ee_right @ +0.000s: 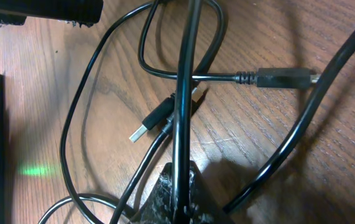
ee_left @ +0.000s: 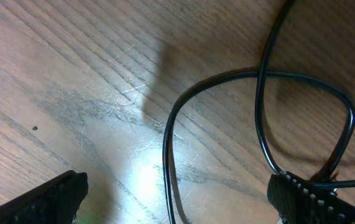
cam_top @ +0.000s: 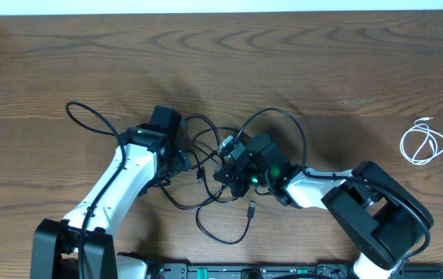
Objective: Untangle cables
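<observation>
Black cables (cam_top: 205,147) lie tangled in loops at the table's middle, between my two grippers. A short white cable (cam_top: 423,143) lies coiled apart at the far right. My left gripper (cam_top: 181,155) is at the tangle's left side. In the left wrist view it is open (ee_left: 177,190), low over the wood, and a black cable strand (ee_left: 166,155) runs between its fingers. My right gripper (cam_top: 226,164) is at the tangle's right side. In the right wrist view it is shut (ee_right: 182,199) on a black cable (ee_right: 183,93). Two plug ends (ee_right: 146,127) (ee_right: 283,78) lie on the wood beyond it.
A loose black plug end (cam_top: 251,207) lies near the front of the tangle. A long black loop (cam_top: 89,116) reaches out to the left. The arm bases and a black rail (cam_top: 244,271) stand at the front edge. A wooden table (cam_top: 322,54) carries everything.
</observation>
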Controlling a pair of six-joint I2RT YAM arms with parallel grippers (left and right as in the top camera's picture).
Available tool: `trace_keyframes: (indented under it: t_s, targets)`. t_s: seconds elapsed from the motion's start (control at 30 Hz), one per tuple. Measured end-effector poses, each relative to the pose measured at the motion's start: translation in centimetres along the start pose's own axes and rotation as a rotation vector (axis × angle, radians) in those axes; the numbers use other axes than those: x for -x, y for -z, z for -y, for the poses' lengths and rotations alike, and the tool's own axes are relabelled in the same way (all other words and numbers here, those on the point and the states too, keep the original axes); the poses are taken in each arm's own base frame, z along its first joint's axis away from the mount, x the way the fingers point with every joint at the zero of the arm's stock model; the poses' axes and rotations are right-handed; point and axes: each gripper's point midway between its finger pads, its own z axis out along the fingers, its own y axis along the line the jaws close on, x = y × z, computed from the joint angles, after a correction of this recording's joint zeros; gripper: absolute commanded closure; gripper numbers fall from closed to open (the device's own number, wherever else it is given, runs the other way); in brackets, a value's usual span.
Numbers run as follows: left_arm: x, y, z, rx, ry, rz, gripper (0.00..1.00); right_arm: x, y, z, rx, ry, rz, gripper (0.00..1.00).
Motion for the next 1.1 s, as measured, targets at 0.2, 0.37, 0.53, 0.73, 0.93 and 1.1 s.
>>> trace_keyframes:
  t_s: [0.2, 0.37, 0.53, 0.73, 0.93, 1.1]
  targets:
    - [0.0, 0.0, 0.0, 0.0, 0.0, 0.0, 0.02, -0.1, 0.0, 0.2, -0.012, -0.004, -0.003, 0.99]
    - [0.0, 0.0, 0.0, 0.0, 0.0, 0.0, 0.02, -0.1, 0.0, 0.3, -0.015, -0.004, -0.003, 0.99]
    - [0.0, 0.0, 0.0, 0.0, 0.0, 0.0, 0.02, -0.3, 0.0, 0.5, -0.029, -0.011, -0.01, 0.99]
    - [0.0, 0.0, 0.0, 0.0, 0.0, 0.0, 0.02, -0.5, 0.0, 0.8, -0.043, -0.016, -0.016, 0.99]
    - [0.0, 0.0, 0.0, 0.0, 0.0, 0.0, 0.02, -0.5, 0.1, 1.0, -0.047, -0.021, -0.016, 0.99]
    - [0.0, 0.0, 0.0, 0.0, 0.0, 0.0, 0.02, -0.5, 0.2, 1.2, -0.052, -0.025, -0.016, 0.99]
